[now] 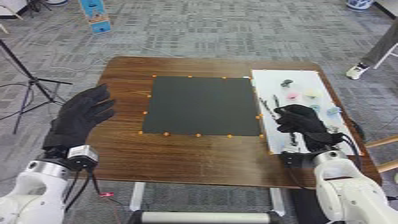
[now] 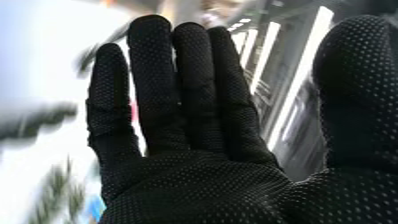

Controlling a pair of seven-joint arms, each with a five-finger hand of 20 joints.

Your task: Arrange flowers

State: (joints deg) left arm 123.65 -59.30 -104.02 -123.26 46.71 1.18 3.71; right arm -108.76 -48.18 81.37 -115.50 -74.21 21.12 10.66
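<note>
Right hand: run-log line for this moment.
task: arrange flowers | right hand: open, over white sheet with small coloured pieces | left hand: open, at left edge of table | dark mat: left of sheet

Left arm (image 1: 34, 189) and right arm (image 1: 345, 187) extended forward, well apart.
Left robot hand (image 1: 78, 112) with fingers loosely extended; right robot hand (image 1: 304, 123) with fingers straight, thumb held wide of them.

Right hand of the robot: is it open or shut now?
Open. In the right wrist view, the right hand has straight fingers, its thumb stands well apart from them, and nothing is gripped between.
</note>
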